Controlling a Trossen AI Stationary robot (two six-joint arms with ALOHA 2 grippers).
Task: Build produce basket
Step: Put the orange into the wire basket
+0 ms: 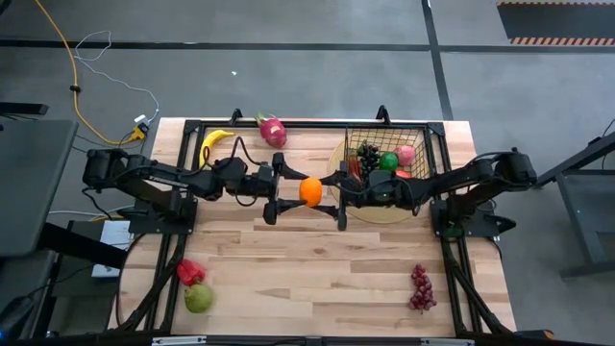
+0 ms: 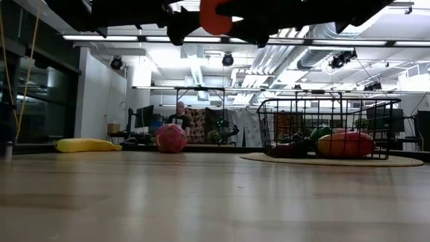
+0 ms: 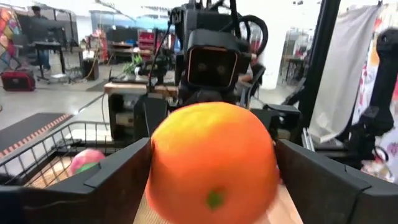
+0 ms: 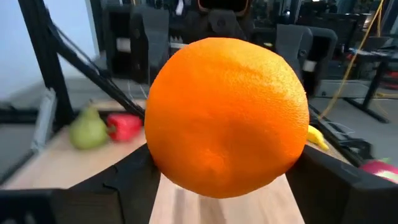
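Orange passing between two claws above the bench

The orange (image 1: 310,191) is hanging just beside the basket (image 1: 389,144), the left claw (image 1: 276,189) and right claw (image 1: 338,195) both pinching it.

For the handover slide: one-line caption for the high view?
Left gripper and right gripper meet at a round orange fruit mid-table, beside the partly filled black wire basket.

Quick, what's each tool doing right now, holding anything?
Left tool: around the orange; grip cannot be told.
Right tool: holding the same orange.
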